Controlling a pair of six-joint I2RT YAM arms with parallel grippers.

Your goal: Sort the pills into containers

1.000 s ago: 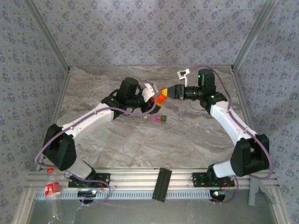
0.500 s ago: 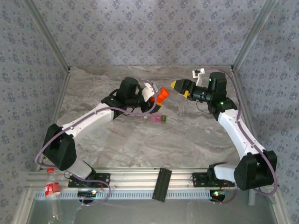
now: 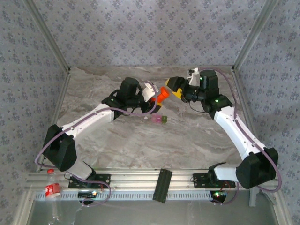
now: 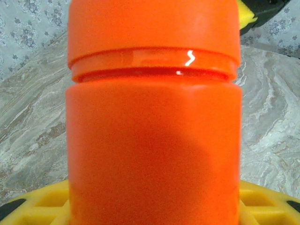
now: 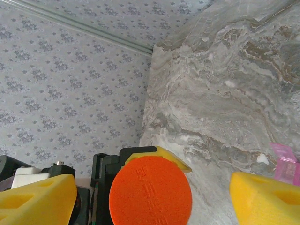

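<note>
My left gripper is shut on an orange cylindrical bottle and holds it above the marble table, tilted toward the right arm. In the left wrist view the bottle stands close up with its orange cap on. My right gripper is open, with its yellow fingers on either side of the cap and apart from it. The containers, a joined pink and olive-green pair, lie on the table just below the bottle. The pink one is at the right edge of the right wrist view. The pills are out of view.
Patterned walls and aluminium posts close in the table on three sides. A black bar lies across the front rail. A plastic bottle with a red label sits at the near left, off the table.
The right gripper let go of the cap and opened. It drew back to the right, then returned to the cap with its fingers spread. The left arm and bottle stayed put.
</note>
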